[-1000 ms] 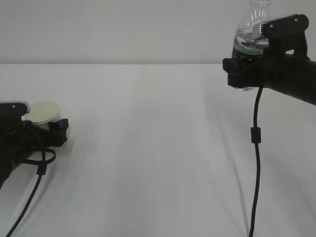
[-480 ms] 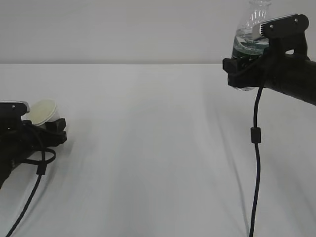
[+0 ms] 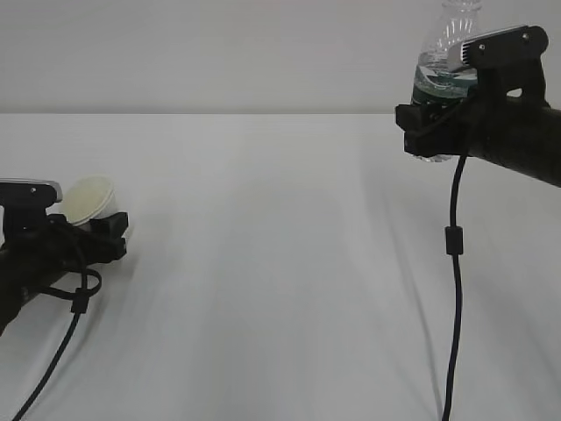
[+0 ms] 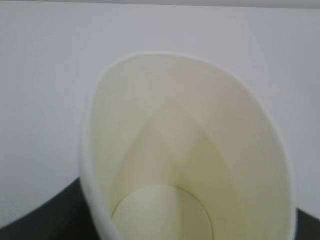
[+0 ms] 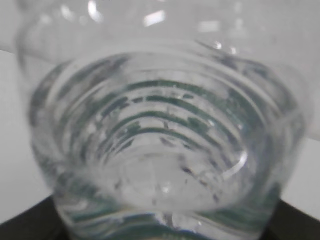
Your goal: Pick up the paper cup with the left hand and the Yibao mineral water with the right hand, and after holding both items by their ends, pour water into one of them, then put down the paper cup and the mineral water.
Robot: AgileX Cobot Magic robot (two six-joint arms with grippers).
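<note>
My paper cup (image 3: 91, 200) sits low at the far left of the white table, small, white and tapered, with a rolled rim and a cream inside. It leans, its mouth tipped up and toward the camera. From my left wrist its rim looks squeezed into an oval, and the round bottom shows bare. My Yibao mineral water (image 3: 445, 79) is high at the upper right, upright, a clear ribbed bottle with a dark green label band, water visible inside.

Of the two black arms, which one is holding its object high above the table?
The right hand, on the right of the exterior view: it holds the Yibao mineral water well above the table. The left hand keeps the paper cup low, near the surface.
</note>
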